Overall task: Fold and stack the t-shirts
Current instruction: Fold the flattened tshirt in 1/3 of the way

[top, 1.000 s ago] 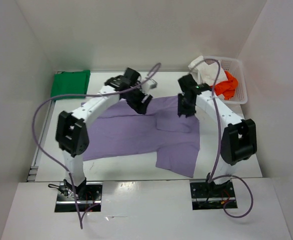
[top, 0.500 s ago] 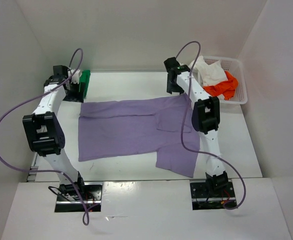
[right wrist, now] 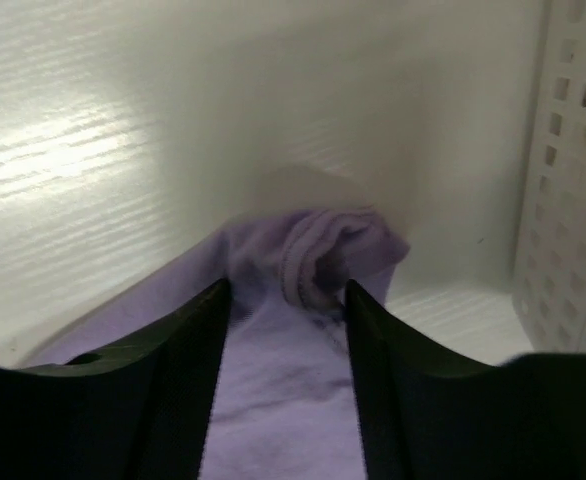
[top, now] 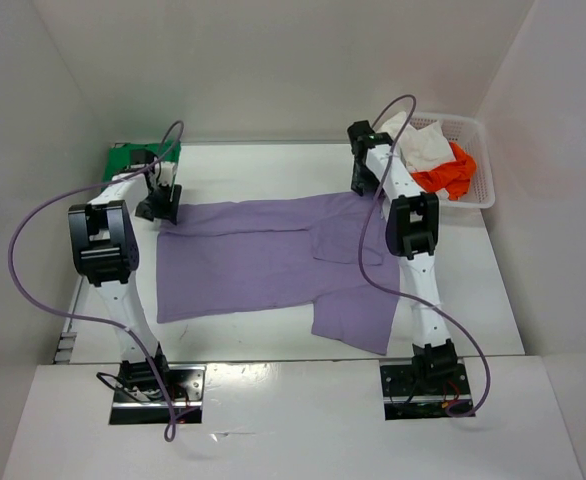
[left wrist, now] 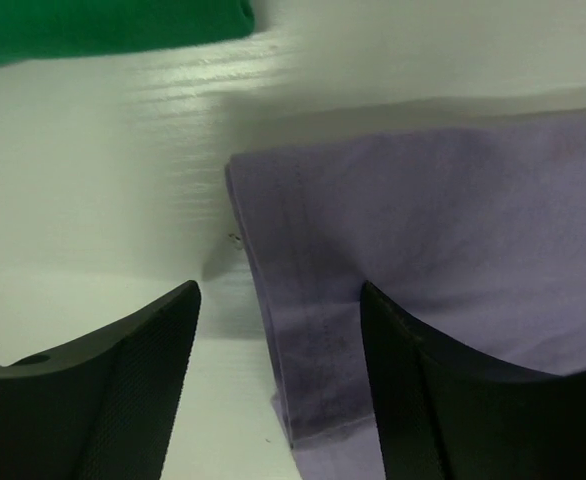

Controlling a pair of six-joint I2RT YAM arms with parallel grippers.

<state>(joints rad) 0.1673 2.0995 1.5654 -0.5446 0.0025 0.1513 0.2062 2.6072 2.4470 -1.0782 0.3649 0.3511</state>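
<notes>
At the far left corner of the lavender t-shirt (left wrist: 453, 230), the left fingers (left wrist: 113, 390) stand apart, low over the counter (top: 263, 170), with the shirt's hemmed edge running up between them; they are not clamped on the cloth. At the shirt's far right corner the right fingers (right wrist: 153, 400) are likewise spread. A small bunched fold of lavender cloth sits just past their tips, and flat cloth lies in the gap between them, with no pinch visible. The shirt is spread mostly flat across the middle of the counter between the two arms, and one part reaches down toward the near right. Beyond the left fingers, the green t-shirt (top: 123, 160) lies folded at the far left corner of the counter, apart from the lavender one. Just beside the right fingers stands the white mesh basket (right wrist: 573, 150), which holds the white t-shirt (top: 418, 145) and the orange-red t-shirt (top: 448, 175), both crumpled.
</notes>
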